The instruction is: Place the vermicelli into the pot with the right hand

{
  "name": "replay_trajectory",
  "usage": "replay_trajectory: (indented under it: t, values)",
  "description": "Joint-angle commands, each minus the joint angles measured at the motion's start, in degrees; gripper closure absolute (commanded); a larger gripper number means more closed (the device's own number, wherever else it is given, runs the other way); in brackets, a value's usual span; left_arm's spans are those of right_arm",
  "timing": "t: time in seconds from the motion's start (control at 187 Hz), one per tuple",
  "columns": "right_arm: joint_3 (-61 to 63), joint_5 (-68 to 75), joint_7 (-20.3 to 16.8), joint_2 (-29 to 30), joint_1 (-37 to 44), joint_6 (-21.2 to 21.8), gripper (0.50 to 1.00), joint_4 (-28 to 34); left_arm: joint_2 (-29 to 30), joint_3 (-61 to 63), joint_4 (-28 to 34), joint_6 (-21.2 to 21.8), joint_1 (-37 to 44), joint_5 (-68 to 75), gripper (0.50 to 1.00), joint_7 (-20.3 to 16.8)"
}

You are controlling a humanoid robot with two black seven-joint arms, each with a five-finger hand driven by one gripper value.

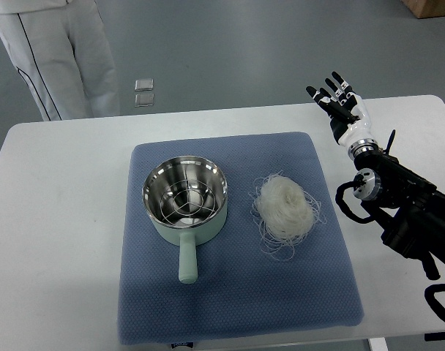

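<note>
Right hand (345,110) up by the far tabletop edge, fingers (332,89) spread wide and holding nothing, with vermicelli (284,206) lying nearer and leftward, just beside the pot (185,197).

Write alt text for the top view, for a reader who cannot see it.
A nest of white vermicelli lies on a blue mat beside an empty pale-green pot, its handle toward the camera. The right robot hand hovers open over the white table's far right edge, holding nothing. A person's legs stand beyond the table.

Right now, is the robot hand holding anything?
No. The right robot hand is open and empty, beyond the mat's far right corner. The vermicelli lies untouched beside the pot.
</note>
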Motion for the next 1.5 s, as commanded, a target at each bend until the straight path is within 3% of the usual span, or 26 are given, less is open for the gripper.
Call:
replay_trajectory:
  t: [0.0,1.496]
  values:
    - [0.0,0.0,0.01,0.0,0.0,0.0,0.583,0.0,0.0,0.0,-0.01,0.0,0.0,-0.01,0.5,0.0]
    - [-0.09,0.0,0.1,-0.26,0.18,0.18,0.583,0.09,0.0,-0.09,-0.18,0.0,-0.09,0.08,0.5,0.0]
